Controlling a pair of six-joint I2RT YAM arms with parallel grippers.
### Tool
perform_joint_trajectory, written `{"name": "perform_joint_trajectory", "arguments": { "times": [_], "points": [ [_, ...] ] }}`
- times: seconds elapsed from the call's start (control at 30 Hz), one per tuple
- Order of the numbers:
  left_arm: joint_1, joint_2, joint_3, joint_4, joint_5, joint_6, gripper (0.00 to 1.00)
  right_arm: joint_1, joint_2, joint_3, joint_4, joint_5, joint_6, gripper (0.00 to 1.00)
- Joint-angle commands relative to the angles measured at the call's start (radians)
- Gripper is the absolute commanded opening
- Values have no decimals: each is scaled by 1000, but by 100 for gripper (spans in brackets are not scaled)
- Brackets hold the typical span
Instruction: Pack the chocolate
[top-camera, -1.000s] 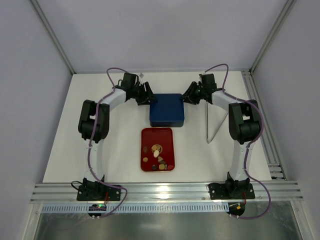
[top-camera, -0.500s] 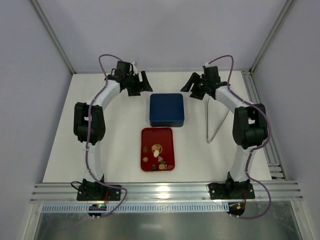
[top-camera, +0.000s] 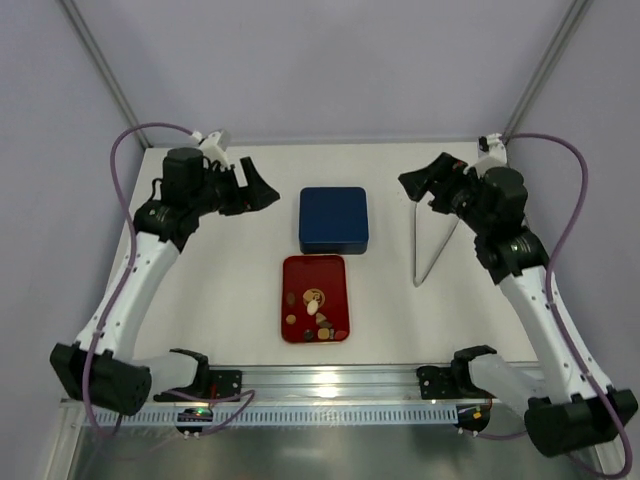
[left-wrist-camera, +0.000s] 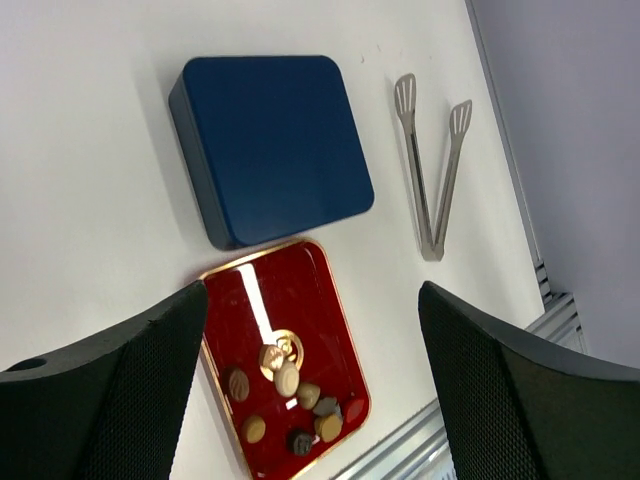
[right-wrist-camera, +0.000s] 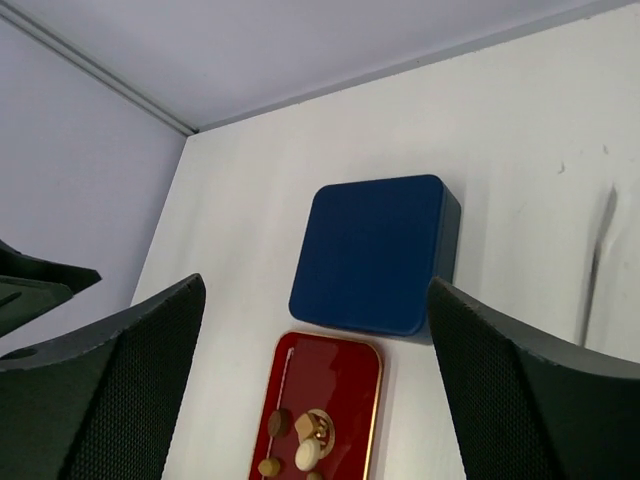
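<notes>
Left pincer (top-camera: 258, 190) up over the far-left part of the counter (top-camera: 230, 290), jaws spread wide, nothing between them. Right pincer (top-camera: 418, 183) mirrors it over the far-right part – also wide apart and empty. Both are well apart from everything on the counter.

Chocolate (top-camera: 315, 312) – a handful of small pieces, tan, brown, dark and one cream-white – sits loose in the red tray (top-camera: 300, 272), bunched in the half toward the near edge; the far half of the tray is bare. The tray, gold-rimmed, lies mid-counter, nearer the near edge.

Dark blue square box (top-camera: 334, 218) lies just beyond the tray toward the far edge, lid on so the inside is hidden; cannot tell if box and tray touch.

Metal tongs (top-camera: 432, 240) lie flat between the box and the right edge, spread in a V, flat tips toward the far edge, joined end toward the near edge
</notes>
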Motion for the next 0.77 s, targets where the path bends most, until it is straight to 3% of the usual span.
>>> {"name": "perform_joint_trajectory", "arguments": {
  "times": [0.0, 0.13, 0.23, 0.73],
  "points": [
    [-7, -172, -103, -71, -22, 20, 84, 9, -168, -143, -53, 85, -50, 92],
    [-7, -329, -160, -158, -62, 65, 86, 9, -400, -237, -148, 128, -83, 95],
    [-7, -397, -186, -201, -79, 76, 87, 7, -477, -263, -210, 181, -89, 98],
    [-7, -450, -226, -226, -79, 73, 87, 9, -503, -292, -219, 178, -87, 98]
  ]
}}
